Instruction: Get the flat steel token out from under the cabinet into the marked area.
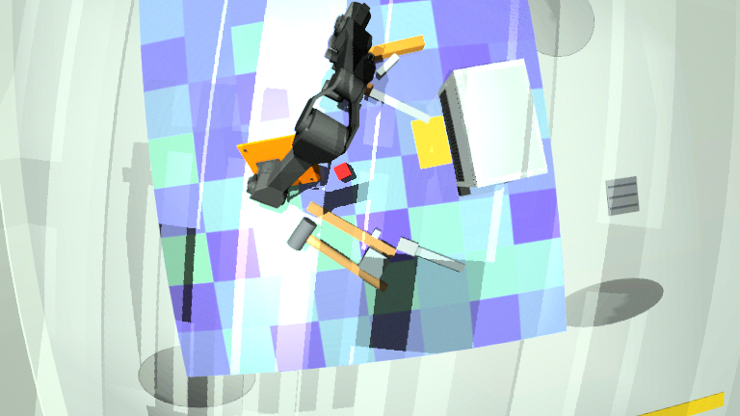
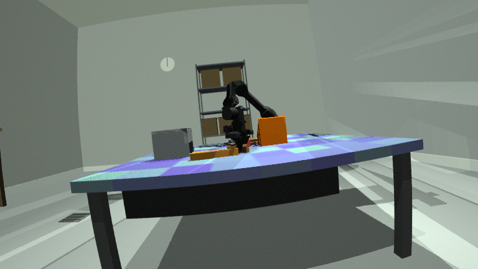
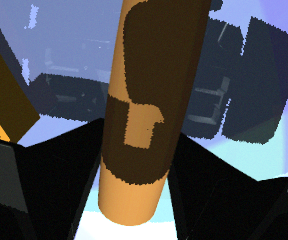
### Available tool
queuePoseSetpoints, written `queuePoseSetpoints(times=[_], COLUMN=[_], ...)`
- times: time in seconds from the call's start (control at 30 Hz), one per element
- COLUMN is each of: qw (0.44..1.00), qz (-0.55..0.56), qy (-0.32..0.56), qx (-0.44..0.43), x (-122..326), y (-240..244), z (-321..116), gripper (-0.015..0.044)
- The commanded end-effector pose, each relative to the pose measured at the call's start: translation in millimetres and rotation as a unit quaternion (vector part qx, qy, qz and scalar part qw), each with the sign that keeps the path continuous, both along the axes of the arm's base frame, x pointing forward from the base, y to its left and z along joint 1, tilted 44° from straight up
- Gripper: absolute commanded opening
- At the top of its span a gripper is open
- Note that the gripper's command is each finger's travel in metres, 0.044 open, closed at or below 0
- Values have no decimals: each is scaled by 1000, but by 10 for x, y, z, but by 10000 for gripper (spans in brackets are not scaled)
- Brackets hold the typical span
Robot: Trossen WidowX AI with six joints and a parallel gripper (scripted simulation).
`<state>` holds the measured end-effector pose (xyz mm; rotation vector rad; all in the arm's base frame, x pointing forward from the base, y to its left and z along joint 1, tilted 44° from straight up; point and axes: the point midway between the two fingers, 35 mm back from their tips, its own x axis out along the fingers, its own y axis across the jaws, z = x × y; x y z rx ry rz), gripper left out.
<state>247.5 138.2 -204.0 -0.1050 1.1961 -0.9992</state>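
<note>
My gripper (image 2: 241,149) (image 3: 138,132) points down and is shut on a round wooden handle (image 3: 134,207). In the top view the arm hides the fingers and most of this handle. A thin pale bar (image 1: 401,104), apparently this tool's shaft, runs from beneath the wrist to the upper edge of the yellow marked area (image 1: 431,146). The white cabinet (image 1: 499,122) (image 2: 170,145) stands right behind that area, its dark vent slots (image 1: 451,136) facing it. I cannot make out the steel token in any view.
An orange bar (image 1: 401,46) (image 2: 211,154) and a short pale piece (image 1: 387,65) lie beside the wrist. A red cube (image 1: 343,171) and an orange panel (image 1: 273,152) (image 2: 272,131) are near the arm's base. A mallet (image 1: 302,233), a wooden stick (image 1: 349,228) and a pale bar (image 1: 438,257) lie farther along.
</note>
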Motion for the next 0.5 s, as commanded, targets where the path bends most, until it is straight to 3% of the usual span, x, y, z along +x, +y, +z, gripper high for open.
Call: queuePoseSetpoints(times=[0.0, 0.47], qw=[1000, 1000], qz=[3, 5], qy=[-1, 0], qx=[5, 5], x=[13, 23], y=[66, 115], z=[-13, -56], gripper=[0, 0])
